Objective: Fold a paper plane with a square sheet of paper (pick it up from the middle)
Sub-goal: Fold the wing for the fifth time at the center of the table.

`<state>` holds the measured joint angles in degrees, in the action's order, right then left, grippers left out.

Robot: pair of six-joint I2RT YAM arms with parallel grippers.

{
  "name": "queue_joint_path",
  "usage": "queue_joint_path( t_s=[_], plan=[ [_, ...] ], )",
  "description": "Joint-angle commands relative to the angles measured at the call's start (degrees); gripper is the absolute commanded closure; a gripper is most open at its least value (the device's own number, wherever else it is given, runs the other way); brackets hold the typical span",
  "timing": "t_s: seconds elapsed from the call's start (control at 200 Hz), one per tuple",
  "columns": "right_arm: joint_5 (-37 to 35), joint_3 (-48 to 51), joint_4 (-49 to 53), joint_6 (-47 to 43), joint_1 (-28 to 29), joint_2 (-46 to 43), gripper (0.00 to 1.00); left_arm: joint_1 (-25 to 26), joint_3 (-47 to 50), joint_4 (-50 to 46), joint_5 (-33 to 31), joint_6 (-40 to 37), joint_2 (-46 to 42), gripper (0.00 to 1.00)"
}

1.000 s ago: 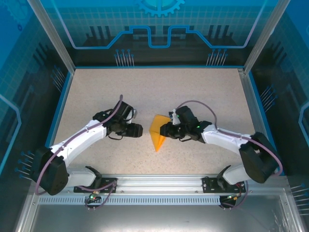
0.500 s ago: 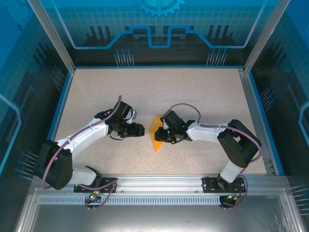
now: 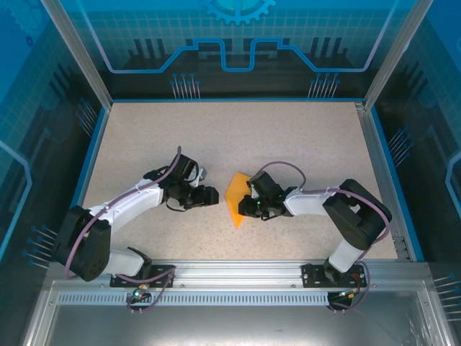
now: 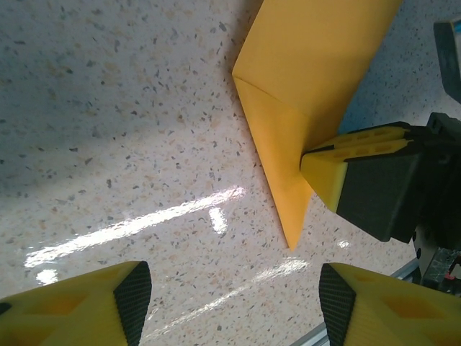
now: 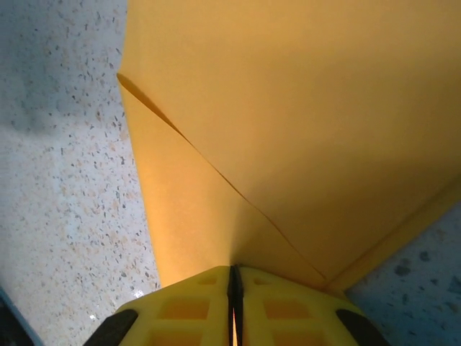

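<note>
The square sheet of paper stands folded into a narrow orange-yellow paper plane (image 3: 234,196) with its sharp point toward the near edge, at the table's middle. My right gripper (image 3: 248,204) comes at it from the right and is shut on its lower right edge. In the right wrist view the paper plane (image 5: 288,130) runs into the closed fingers of the right gripper (image 5: 234,288). My left gripper (image 3: 214,195) hovers just left of the plane, open and holding nothing. In the left wrist view the paper plane (image 4: 302,94) lies beyond the open left gripper (image 4: 234,303), with the right gripper's fingers (image 4: 353,162) pinching it.
The speckled table (image 3: 230,137) has free room behind and to both sides of the arms. A metal rail (image 3: 238,270) runs along the near edge, a short way below the plane's tip. Blue walls enclose the table.
My right gripper has come down and has shut on the paper plane's edge. The plane has shifted slightly. My left gripper has crept a little nearer, still open.
</note>
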<state>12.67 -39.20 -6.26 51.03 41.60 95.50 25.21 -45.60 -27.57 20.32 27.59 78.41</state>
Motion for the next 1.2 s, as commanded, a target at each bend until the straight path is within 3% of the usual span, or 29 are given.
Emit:
queue_joint_path(
  t_s=[0.0,0.3,0.57,1.195],
  plan=[
    [1.53,3.97,-3.80,2.06,-1.31,0.27,0.91,-0.54,1.16,3.78,3.79,3.53,0.43,0.34],
    [3.93,9.92,-11.39,4.33,-3.68,0.95,0.96,2.75,3.26,13.11,3.27,10.06,3.22,0.34],
    [5.96,11.51,-14.40,4.30,-5.48,2.02,1.00,7.55,6.84,24.21,-2.08,17.87,6.03,0.34],
    [8.23,14.57,-20.74,5.33,-7.33,5.74,1.00,8.93,8.98,41.15,-2.74,25.53,13.30,0.39]
  ],
)
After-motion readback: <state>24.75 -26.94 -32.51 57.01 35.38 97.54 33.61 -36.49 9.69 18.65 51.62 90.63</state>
